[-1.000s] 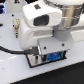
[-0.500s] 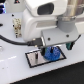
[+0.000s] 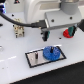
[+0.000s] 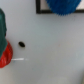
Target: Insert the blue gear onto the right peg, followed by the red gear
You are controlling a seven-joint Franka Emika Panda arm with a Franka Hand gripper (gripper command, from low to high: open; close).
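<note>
The blue gear lies flat on the right side of the dark base plate, around the right peg. A thin bare peg stands on the plate's left side. The red gear sits on the white table behind the plate, on the exterior view's right, partly hidden by the arm. My gripper hangs above the table behind the blue gear, open and empty, next to the red gear. In the wrist view the blue gear and the red gear show at the picture's edges; one of my fingers shows at the left edge.
A small white and dark fixture stands at the back on the exterior view's left, with a black cable running over it. The dark green shape in front of the red gear in the wrist view is one of my fingers. A small dark spot marks the table.
My gripper was low over the base plate with the blue gear under it. It has let go, risen and moved back toward the red gear. The blue gear stays on the plate.
</note>
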